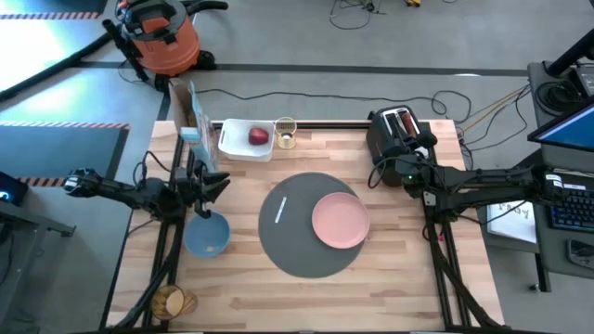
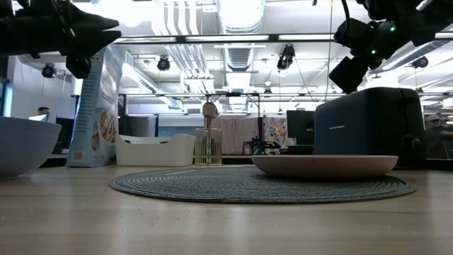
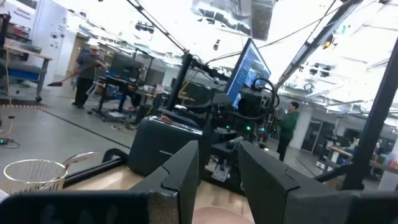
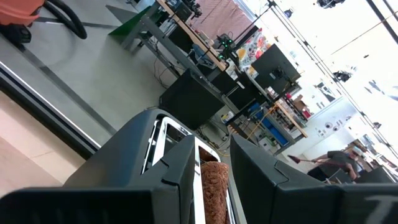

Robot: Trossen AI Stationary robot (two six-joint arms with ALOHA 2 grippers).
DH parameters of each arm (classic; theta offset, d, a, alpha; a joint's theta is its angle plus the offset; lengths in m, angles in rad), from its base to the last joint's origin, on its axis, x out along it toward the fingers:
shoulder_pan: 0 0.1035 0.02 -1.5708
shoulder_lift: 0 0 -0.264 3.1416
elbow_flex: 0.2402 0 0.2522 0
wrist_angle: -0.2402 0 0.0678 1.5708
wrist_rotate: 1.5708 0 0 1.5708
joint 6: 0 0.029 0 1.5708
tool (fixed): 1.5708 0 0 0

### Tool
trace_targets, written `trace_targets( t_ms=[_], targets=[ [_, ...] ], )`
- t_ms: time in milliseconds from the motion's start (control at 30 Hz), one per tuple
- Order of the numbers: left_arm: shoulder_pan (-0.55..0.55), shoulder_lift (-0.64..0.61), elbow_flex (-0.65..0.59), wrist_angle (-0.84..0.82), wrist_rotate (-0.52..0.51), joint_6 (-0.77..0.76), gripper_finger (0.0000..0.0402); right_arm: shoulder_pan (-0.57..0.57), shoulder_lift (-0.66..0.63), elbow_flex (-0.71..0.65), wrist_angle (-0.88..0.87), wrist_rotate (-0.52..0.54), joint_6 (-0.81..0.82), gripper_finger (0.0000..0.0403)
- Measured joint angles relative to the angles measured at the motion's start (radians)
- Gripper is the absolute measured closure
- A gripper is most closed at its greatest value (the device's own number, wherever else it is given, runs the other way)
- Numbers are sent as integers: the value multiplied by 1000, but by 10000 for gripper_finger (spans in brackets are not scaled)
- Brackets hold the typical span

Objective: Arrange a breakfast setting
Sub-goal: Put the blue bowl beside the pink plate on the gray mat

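Note:
A round dark grey mat (image 1: 302, 255) lies mid-table. On it rest the pink plate (image 1: 341, 221) at the right and a thin white strip at the left. The blue bowl (image 1: 206, 234) stands on the wood left of the mat. A red apple (image 1: 258, 137) lies in the white tray (image 1: 237, 139), with a gold wire-mesh cup beside it. A toast slice (image 4: 212, 186) stands in the black toaster (image 1: 399, 130). My left gripper (image 1: 221, 183) hangs open above the bowl's far side. My right gripper (image 1: 394, 170) is open, just near of the toaster.
A cereal box (image 1: 190, 125) stands at the far left by the tray. A round wooden thing (image 1: 170, 301) sits at the near left corner. Bare wood lies along the near edge and right of the mat. People move in the room beyond.

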Motion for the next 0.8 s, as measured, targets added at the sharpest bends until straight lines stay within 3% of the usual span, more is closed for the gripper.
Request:
trace_targets(
  t_ms=[167,367,633,800],
  targets=[
    [1,1,0,23,-99,-12,303,0,0,0,0,0,0,310],
    [0,7,0,76,-104,121,302,0,0,0,0,0,0,310],
    [0,95,7,231,-104,89,297,0,0,0,0,0,0,310],
    [0,186,141,131,-104,79,297,0,0,0,0,0,0,310]
  ],
)
